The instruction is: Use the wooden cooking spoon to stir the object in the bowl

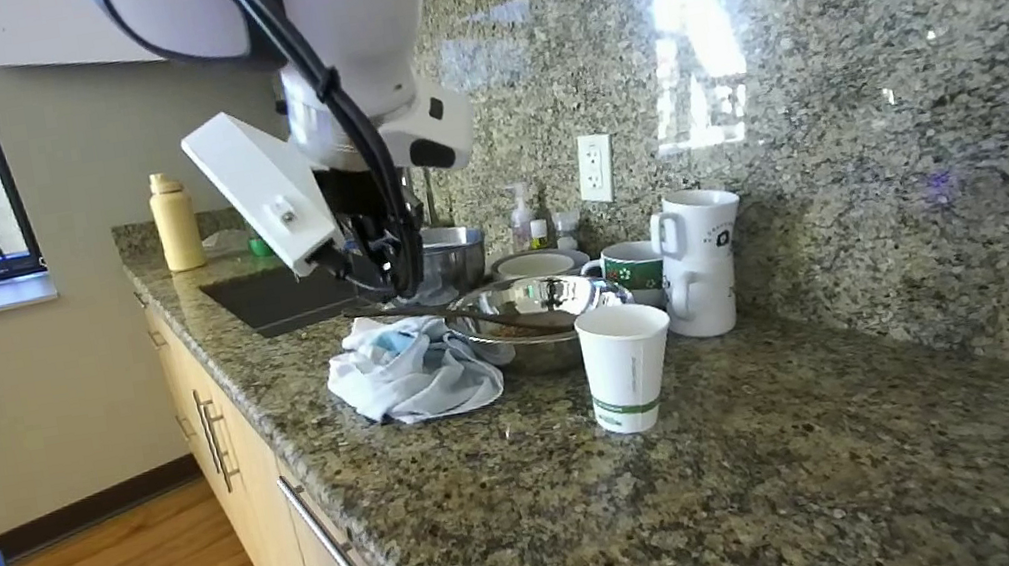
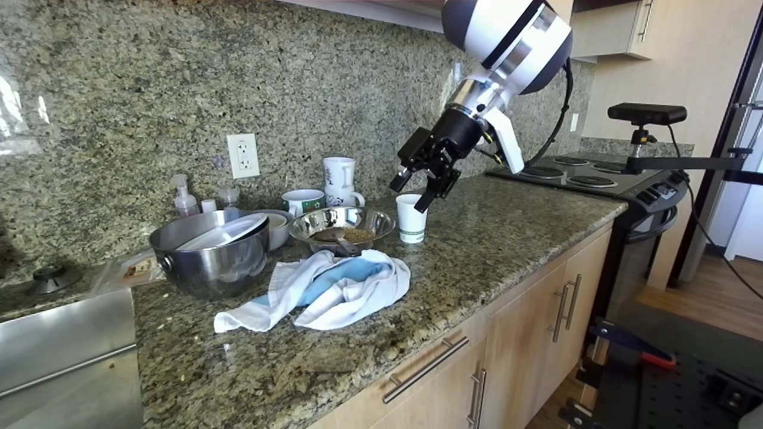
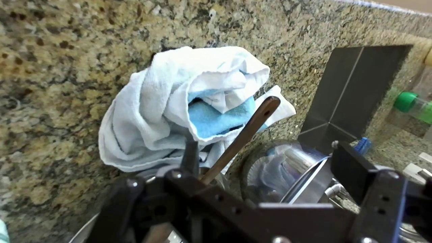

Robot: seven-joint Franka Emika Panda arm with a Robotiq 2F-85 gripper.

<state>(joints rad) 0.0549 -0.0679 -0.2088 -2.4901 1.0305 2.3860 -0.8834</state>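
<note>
Below the wide-spread, empty gripper [image 2: 410, 194], the spoon [image 3: 241, 139] juts from the bowl [image 2: 371, 218] (presumably for easy grasping).

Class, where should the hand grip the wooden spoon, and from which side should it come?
The wooden spoon is probably best gripped by its handle, outside the bowl, the open hand coming from above and closing across its width: the handle is slim, straight and reaches out over the cloth.
</note>
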